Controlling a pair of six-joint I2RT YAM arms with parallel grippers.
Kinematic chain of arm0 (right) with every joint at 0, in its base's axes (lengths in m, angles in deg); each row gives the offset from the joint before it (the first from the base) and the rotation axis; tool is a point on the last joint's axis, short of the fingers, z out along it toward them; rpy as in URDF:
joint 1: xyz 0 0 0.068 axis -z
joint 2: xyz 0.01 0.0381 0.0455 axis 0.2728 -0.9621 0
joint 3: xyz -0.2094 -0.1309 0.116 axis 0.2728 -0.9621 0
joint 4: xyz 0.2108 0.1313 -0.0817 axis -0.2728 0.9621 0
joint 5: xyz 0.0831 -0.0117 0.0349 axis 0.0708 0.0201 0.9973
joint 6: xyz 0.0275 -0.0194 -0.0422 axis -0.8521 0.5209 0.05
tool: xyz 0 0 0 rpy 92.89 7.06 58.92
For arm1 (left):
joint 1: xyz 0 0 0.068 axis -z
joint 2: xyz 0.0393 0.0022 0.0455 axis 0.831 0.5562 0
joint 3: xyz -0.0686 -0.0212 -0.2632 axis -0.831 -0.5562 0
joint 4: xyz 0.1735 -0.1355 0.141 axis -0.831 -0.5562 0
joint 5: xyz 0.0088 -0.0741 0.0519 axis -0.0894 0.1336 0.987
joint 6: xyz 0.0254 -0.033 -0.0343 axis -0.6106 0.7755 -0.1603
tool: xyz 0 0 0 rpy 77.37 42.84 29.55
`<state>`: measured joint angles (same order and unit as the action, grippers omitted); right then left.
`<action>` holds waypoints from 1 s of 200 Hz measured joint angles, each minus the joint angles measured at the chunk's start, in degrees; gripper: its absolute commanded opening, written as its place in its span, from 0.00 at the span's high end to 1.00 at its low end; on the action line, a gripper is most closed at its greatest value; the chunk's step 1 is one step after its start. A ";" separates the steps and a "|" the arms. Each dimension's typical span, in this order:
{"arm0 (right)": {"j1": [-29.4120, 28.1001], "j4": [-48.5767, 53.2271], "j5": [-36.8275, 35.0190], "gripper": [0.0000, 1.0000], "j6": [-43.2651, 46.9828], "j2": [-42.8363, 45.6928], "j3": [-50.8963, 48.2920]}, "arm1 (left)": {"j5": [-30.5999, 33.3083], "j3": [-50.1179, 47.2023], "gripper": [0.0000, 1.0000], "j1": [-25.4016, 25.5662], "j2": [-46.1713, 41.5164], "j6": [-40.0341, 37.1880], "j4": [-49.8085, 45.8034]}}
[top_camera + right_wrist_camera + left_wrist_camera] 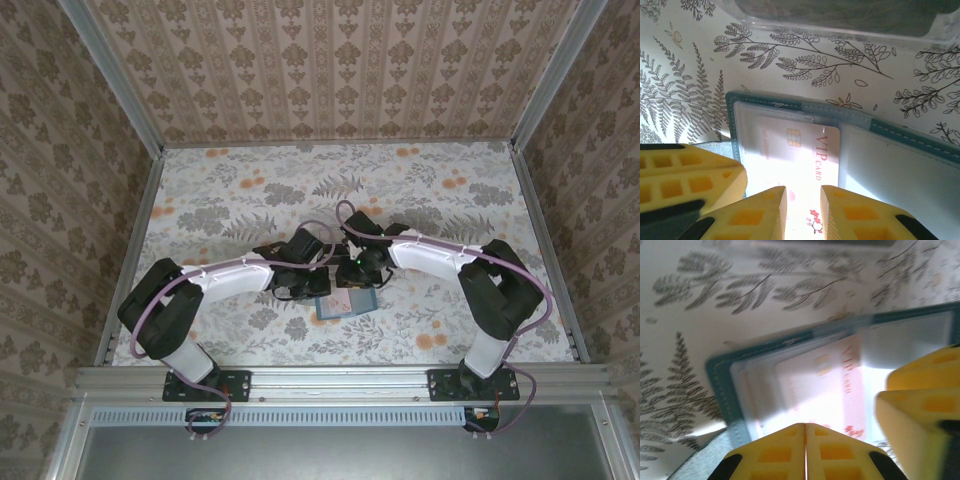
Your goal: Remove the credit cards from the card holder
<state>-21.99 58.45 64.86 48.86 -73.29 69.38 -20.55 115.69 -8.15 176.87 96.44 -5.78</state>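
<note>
The teal card holder (pixel 345 305) lies open on the floral table between the two arms. In the right wrist view its blue-grey inside (pixel 900 165) holds a pale pink credit card (pixel 800 145) printed "VIP CARD", partly slid out of a pocket. My right gripper (pixel 803 192) stands open just over the card's near end, both fingers over its face. My left gripper (pixel 805 426) is shut with nothing between its fingers, its tips over the card (pixel 825 385). The left gripper's yellow fingers (pixel 685 175) sit at the holder's left side.
A clear plastic tray (pixel 840 20) stands just beyond the holder. The two grippers (pixel 322 290) (pixel 352 287) are crowded close together over the holder. Metal rails and patterned walls enclose the table (pixel 450 200).
</note>
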 measured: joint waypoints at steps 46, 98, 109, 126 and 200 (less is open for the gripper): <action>1.66 -0.83 2.91 0.73 1.07 -0.13 -1.14 | -0.13 1.62 0.90 0.74 1.09 0.00 0.02; 1.95 -3.17 5.20 0.70 1.51 -3.48 -1.92 | -0.09 1.51 0.90 0.72 3.78 -0.02 -1.11; 1.95 -3.32 5.25 0.70 1.79 -3.91 -2.34 | -0.09 1.46 0.90 0.72 3.85 -0.04 -1.27; 1.95 -3.87 5.42 0.69 1.95 -3.91 -2.43 | -0.07 1.42 0.91 0.72 4.22 -0.37 -1.33; 2.29 -7.08 6.99 0.75 2.25 -3.19 -4.39 | -0.04 1.90 0.91 0.72 5.07 -1.90 -2.25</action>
<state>-19.70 51.37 71.86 51.11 -76.48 64.98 -20.59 117.59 -7.43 181.94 94.54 -8.03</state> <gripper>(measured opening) 0.260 0.093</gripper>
